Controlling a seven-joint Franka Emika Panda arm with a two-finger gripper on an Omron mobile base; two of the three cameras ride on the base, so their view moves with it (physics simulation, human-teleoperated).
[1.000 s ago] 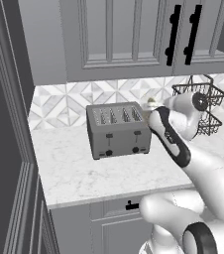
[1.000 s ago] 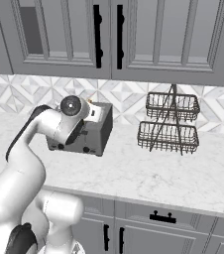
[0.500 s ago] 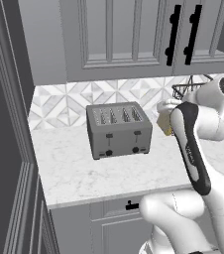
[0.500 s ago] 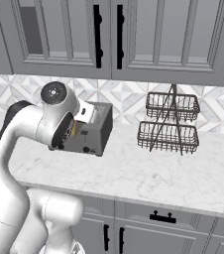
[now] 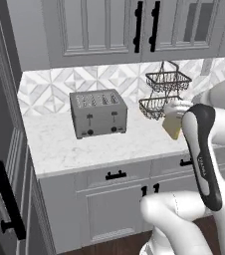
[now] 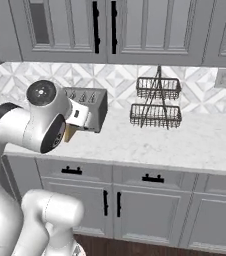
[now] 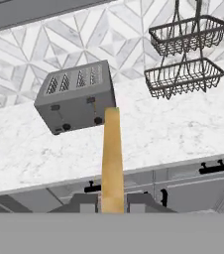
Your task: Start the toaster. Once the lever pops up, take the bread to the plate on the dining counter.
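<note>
The grey toaster [image 5: 98,113] stands on the tiled-backsplash countertop, and its slots look empty in the hand view. Its right-hand lever [image 5: 113,115] sits at the top of its track. My gripper [image 5: 176,112] hangs in the air to the right of the toaster, shut on the bread [image 5: 171,127], a pale tan slice. The hand view shows the bread [image 7: 112,158] edge-on, rising from between my fingertips [image 7: 84,203], with the toaster [image 7: 77,96] beyond it. From the right base view, the bread [image 6: 70,133] peeks out below my hand in front of the toaster [image 6: 91,102]. The plate and dining counter are out of view.
A two-tier black wire basket [image 5: 163,89] stands on the countertop [image 5: 59,147] right of the toaster, just behind my hand. Upper cabinets [image 5: 109,30] hang above and drawers with black handles [image 5: 115,175] run below. A tall dark panel [image 5: 0,149] borders the left.
The whole picture has shifted and takes in more of the counter front, so the base has moved. My hand has swung right, away from the toaster, with the bread still in it.
</note>
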